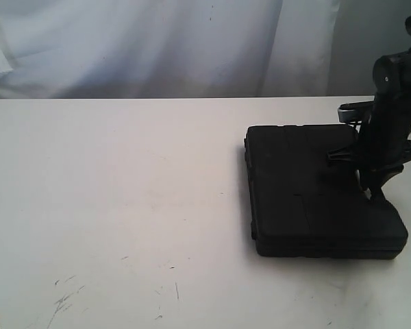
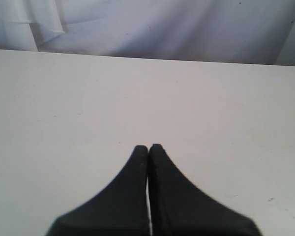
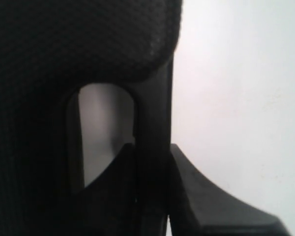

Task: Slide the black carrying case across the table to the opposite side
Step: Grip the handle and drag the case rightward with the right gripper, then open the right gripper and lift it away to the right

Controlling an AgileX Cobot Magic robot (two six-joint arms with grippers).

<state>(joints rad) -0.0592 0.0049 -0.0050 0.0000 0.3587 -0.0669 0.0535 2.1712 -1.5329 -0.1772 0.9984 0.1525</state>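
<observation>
The matte black case [image 1: 315, 192] lies flat on the right part of the white table [image 1: 123, 192]. My right gripper [image 1: 373, 192] comes down on the case's right edge. The right wrist view shows the case [image 3: 64, 49] up close with its handle slot [image 3: 105, 128]. One finger [image 3: 113, 187] sits inside the slot and the other finger [image 3: 206, 196] outside, so the right gripper [image 3: 152, 152] is shut on the handle bar. My left gripper [image 2: 148, 147] is shut on nothing over bare table [image 2: 137, 88]. It is outside the exterior view.
A white curtain [image 1: 157, 41] hangs behind the table's far edge. Dark scratches [image 1: 65, 298] mark the tabletop at the near left. Bare white table stretches left of the case.
</observation>
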